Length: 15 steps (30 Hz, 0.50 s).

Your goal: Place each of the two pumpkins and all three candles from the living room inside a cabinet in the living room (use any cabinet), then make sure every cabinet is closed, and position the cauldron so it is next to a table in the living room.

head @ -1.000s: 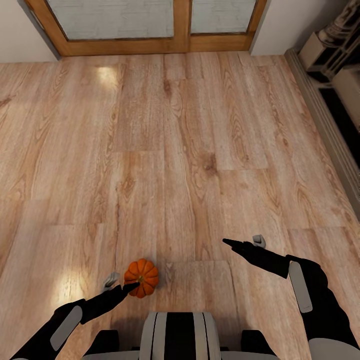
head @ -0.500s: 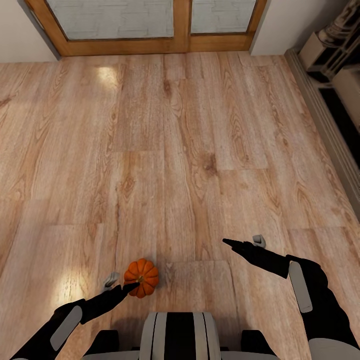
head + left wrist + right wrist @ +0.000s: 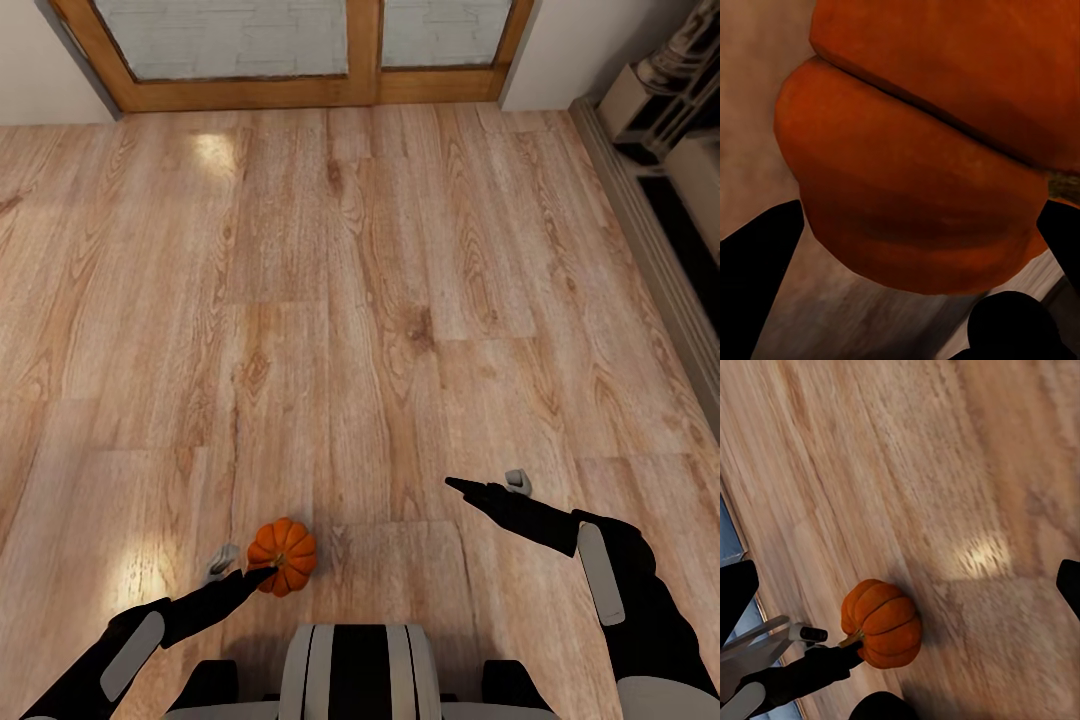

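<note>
Carrying pumpkin (image 3: 284, 554) in clenched left claw (image 3: 248, 572), low above the wooden floor (image 3: 400, 300) | right claw (image 3: 485, 485) hung released, holding nothing | risk we judged: shallow grip on rounded ribs could slip, dropping pumpkin.

A pumpkin (image 3: 284, 555) is held above the floor (image 3: 330, 300) just ahead of my base, to my left of centre. My left pincer (image 3: 245, 572) reaches it from the near left side (both fingers gripping it, as far as I can tell). My right pincer (image 3: 485, 486) hangs over bare floor, well apart to the right. A door frame (image 3: 300, 92) runs along the far edge; shelving (image 3: 660, 110) stands at far right.
</note>
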Motion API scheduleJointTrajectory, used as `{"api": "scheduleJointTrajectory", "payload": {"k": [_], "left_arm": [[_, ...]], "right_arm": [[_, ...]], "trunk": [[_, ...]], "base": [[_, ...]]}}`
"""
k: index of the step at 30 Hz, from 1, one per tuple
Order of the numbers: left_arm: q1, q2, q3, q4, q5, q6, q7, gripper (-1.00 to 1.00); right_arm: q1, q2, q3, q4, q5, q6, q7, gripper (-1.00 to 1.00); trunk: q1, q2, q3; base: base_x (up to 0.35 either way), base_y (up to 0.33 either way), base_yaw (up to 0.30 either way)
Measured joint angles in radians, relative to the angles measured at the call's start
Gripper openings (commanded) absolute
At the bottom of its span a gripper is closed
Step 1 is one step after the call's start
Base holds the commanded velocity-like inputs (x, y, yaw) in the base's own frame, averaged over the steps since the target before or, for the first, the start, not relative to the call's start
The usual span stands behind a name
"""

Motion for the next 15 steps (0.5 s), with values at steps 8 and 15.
{"api": "scheduleJointTrajectory", "payload": {"k": [8, 15], "left_arm": [[0.0, 0.001, 0.0, 0.0, 0.0, 0.0, -0.001, -1.0], [0.0, 0.001, 0.0, 0.0, -0.001, -0.001, -0.002, -1.0]], "right_arm": [[0.0, 0.0, 0.0, 0.0, 0.0, 0.0, 0.0, 1.0], [0.0, 0.0, 0.0, 0.0, 0.0, 0.0, 0.001, 1.0]], "trunk": [[0.0, 0.0, 0.0], [0.0, 0.0, 0.0]], "base": [[0.0, 0.0, 0.0], [0.0, 0.0, 0.0]]}}
